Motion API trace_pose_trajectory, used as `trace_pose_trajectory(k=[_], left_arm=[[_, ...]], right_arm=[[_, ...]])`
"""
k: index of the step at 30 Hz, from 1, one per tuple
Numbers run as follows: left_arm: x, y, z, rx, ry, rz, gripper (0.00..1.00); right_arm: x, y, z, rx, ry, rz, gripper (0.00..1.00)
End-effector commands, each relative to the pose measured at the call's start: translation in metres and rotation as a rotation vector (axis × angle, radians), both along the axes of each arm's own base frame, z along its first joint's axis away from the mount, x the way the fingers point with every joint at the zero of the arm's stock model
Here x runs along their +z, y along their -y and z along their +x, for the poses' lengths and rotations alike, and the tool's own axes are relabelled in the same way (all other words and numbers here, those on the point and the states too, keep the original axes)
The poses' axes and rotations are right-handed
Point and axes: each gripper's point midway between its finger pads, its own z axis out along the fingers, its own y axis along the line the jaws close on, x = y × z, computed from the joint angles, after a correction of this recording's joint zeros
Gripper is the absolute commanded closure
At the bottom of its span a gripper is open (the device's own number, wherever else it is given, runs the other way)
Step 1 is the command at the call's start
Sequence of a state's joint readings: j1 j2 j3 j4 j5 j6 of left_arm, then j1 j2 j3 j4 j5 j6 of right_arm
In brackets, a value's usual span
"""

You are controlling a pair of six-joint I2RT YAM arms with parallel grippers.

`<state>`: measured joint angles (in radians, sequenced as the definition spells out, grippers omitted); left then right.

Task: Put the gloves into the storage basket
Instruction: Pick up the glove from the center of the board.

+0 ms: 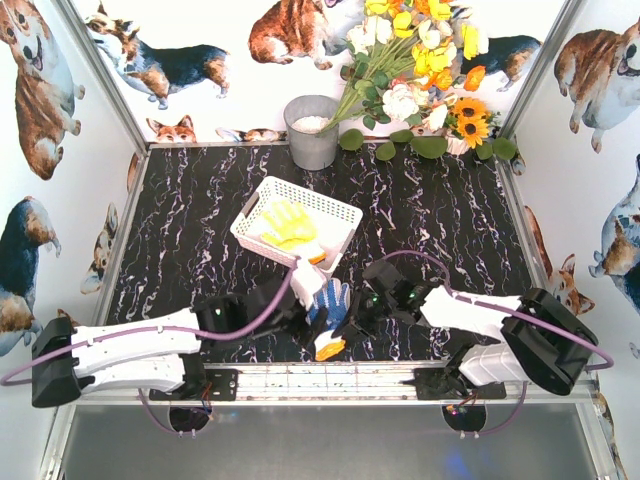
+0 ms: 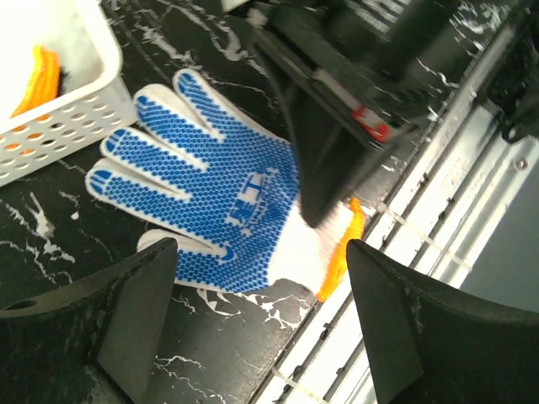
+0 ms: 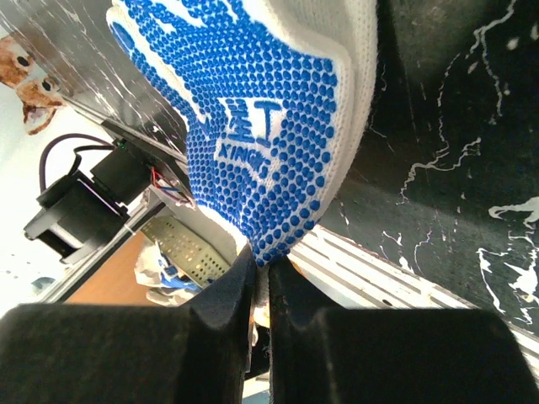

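On the black marbled table (image 1: 450, 240), just far of the middle: white storage basket (image 1: 315, 197), with a yellow glove (image 1: 288, 222) flat inside. Just near of its near corner, by the table's near edge: blue-dotted glove (image 2: 210, 185), palm up, fingertips just beside the basket wall. Left gripper (image 2: 261, 316): straddles that glove with jaws spread wide, grips nothing; right gripper (image 3: 261, 273): pinches tight on the glove near its orange cuff.
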<state>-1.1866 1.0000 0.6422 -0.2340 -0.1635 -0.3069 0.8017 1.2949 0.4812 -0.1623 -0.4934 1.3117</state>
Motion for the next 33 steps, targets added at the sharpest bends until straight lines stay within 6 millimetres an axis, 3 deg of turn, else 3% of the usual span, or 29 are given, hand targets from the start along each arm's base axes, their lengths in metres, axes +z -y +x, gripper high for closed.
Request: trace_pose_trajectory(k=[1, 7, 17, 23, 33], left_arm=[[0.001, 0.006, -0.009, -0.083, 0.177, 0.052, 0.24], [-0.016, 0.012, -0.035, -0.163, 0.253, 0.118, 0.23], [-0.026, 0.008, -0.053, -0.187, 0.345, 0.175, 0.14], [-0.032, 0.013, -0.057, -0.225, 0.372, 0.211, 0.13], [-0.046, 0.014, -0.036, -0.171, 0.421, 0.304, 0.12]], right_arm=[[0.022, -0.015, 0.014, -0.015, -0.011, 0.072, 1.00], [0.031, -0.018, 0.023, -0.032, -0.044, 0.108, 1.00], [0.037, -0.024, 0.038, -0.051, -0.118, 0.139, 1.00], [0.041, -0.023, 0.046, -0.083, -0.143, 0.151, 1.00], [0.047, -0.021, 0.045, -0.090, -0.152, 0.164, 1.00]])
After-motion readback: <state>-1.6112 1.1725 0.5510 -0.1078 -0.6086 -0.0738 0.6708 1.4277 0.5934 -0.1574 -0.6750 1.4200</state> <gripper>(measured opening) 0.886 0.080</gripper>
